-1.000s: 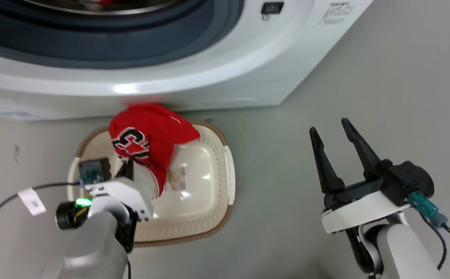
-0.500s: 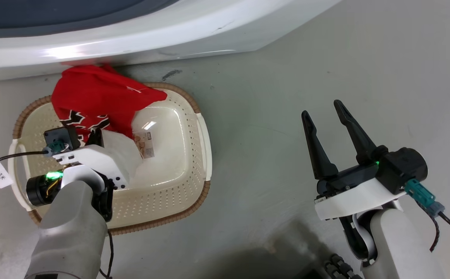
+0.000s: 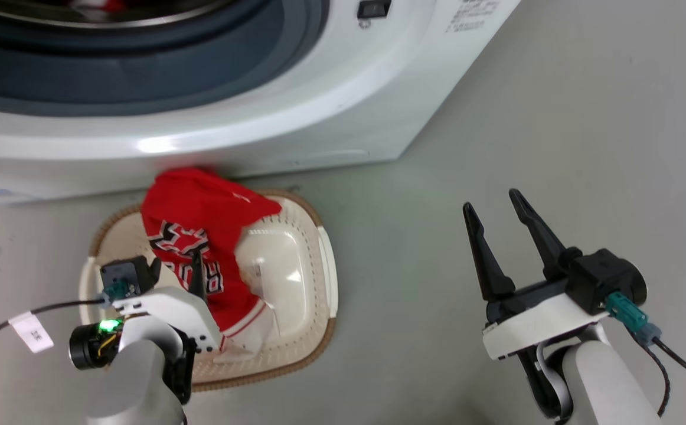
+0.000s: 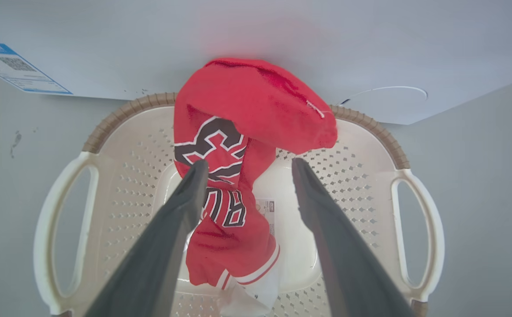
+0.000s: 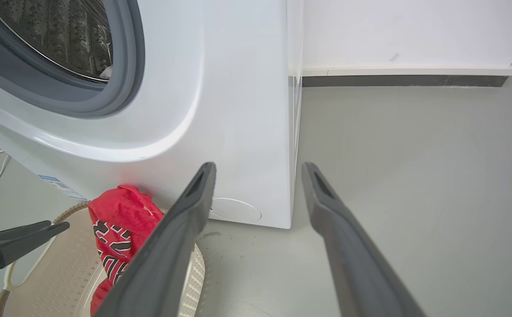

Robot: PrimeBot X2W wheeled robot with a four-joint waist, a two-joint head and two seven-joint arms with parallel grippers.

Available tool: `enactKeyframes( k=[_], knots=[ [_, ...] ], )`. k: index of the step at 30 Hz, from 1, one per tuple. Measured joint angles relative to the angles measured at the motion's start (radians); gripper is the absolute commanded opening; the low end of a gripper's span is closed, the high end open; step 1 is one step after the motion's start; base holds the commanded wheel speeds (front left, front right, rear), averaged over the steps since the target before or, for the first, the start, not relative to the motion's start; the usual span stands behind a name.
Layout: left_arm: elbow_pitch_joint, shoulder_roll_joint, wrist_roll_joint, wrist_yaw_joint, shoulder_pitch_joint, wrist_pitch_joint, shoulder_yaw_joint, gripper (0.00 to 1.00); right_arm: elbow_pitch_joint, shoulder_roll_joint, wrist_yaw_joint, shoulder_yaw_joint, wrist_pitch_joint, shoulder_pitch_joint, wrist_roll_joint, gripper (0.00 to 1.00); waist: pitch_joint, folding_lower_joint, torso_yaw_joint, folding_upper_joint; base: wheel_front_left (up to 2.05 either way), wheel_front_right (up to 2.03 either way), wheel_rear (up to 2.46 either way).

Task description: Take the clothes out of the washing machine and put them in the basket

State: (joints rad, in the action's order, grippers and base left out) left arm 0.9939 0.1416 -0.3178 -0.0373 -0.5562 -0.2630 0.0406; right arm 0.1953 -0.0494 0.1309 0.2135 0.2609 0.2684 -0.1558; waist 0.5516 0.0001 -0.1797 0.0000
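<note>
The clothes, one red garment [image 3: 198, 212] with a black-and-white print, hang over the basket's far rim and reach down to its floor. In the left wrist view the garment [image 4: 256, 101] lies just past my fingertips. The cream basket [image 3: 325, 265] stands on the floor against the washing machine [image 3: 319, 118]. My left gripper [image 3: 176, 265] hovers open over the basket [image 4: 361, 176], holding nothing. My right gripper [image 3: 490, 200] is open above bare floor to the right. A scrap of red cloth [image 3: 104, 5] shows inside the drum.
Grey floor spreads to the right of the basket. A white wall with a dark skirting [image 5: 397, 80] runs behind the machine's side. A round cover [image 5: 236, 210] sits low on the machine's front. A cable with a white tag [image 3: 30, 330] trails from my left wrist.
The head camera tilted down and back up. The red garment now reaches further down into the basket, its white-striped hem showing. The right gripper has stayed open in about the same place.
</note>
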Motion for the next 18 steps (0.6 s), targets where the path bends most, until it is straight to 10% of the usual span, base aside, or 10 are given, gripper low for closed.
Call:
enactKeyframes(
  k=[18],
  knots=[
    [-0.400,-0.079,0.128,0.008,0.250,0.000,-0.046,1.00,-0.033,0.000,0.000,-0.050,-0.056,-0.142,0.050,1.00,-0.317,-0.0003,0.079,0.0000,0.00,0.00,0.00]
  ],
)
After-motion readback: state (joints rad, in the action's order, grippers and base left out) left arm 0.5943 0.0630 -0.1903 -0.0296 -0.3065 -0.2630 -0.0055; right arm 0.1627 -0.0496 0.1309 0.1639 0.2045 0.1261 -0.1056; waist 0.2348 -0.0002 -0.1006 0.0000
